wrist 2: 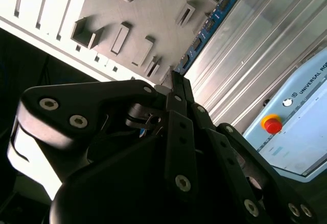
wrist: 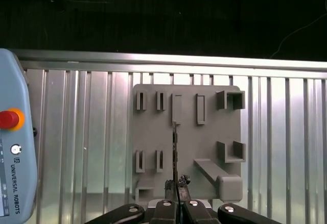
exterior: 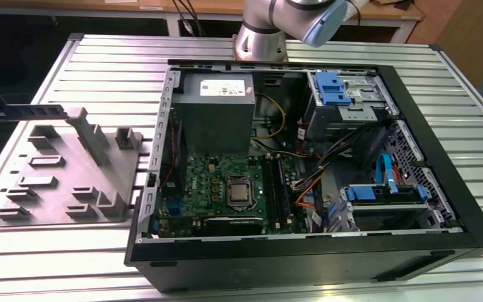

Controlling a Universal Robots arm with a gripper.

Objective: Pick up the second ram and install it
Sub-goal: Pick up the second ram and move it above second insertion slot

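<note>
Ribbed metal table (wrist: 76, 147) beneath, the gripper (wrist: 177, 185) pinches the second ram (wrist 2: 209, 25) by one end, clear above the grey tray (wrist: 153, 132), edge-on, likely to suit a narrow slot on the motherboard (exterior: 216, 182).

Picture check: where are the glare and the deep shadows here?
Exterior view: even light, pale sheen on the slatted table, shadow inside the computer case. Second wrist view: the pincer is a dark mass up close, with bright streaks on the table behind. First wrist view: black beyond the table's edge; the second ram is a thin dark line against the evenly lit grey tray.
</note>
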